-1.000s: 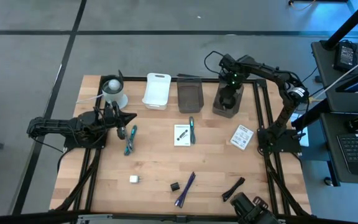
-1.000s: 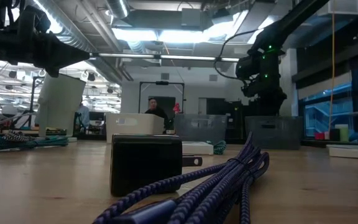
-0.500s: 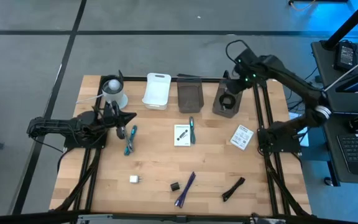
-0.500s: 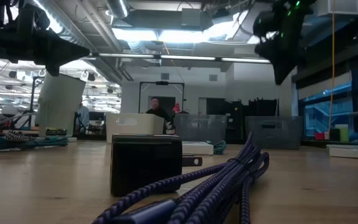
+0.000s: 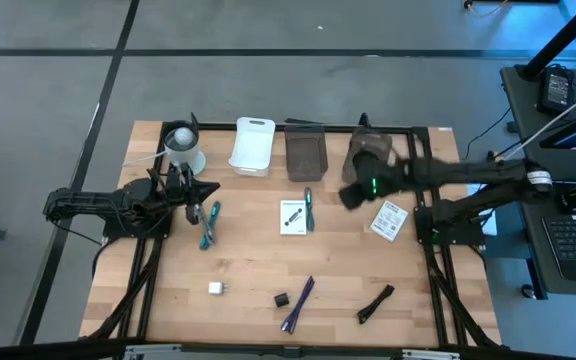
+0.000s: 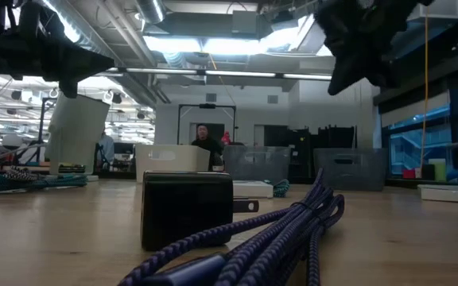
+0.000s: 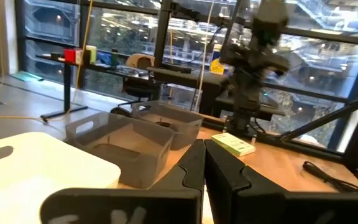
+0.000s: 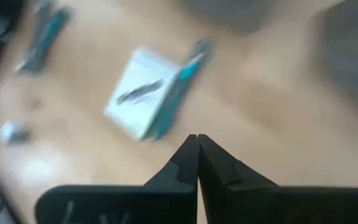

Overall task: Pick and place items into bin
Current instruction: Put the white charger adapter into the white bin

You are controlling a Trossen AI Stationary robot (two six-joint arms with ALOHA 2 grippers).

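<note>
The right gripper (image 5: 351, 193), fingers pressed together and empty, hangs above the wooden table (image 5: 248, 270) near the dark grey bin (image 5: 366, 163), right of a white card (image 5: 292, 217) with a teal cable (image 5: 309, 208) beside it. The left gripper (image 5: 211, 187), also closed and empty, rests at the table's left by a teal cable (image 5: 209, 226). A purple cable (image 5: 298, 303), black cable (image 5: 375, 303) and small cubes (image 5: 215, 289) lie along the near edge.

left end effector (image 5: 194, 190): closed (idle) | right end effector (image 5: 349, 195): closed, mid-table
</note>
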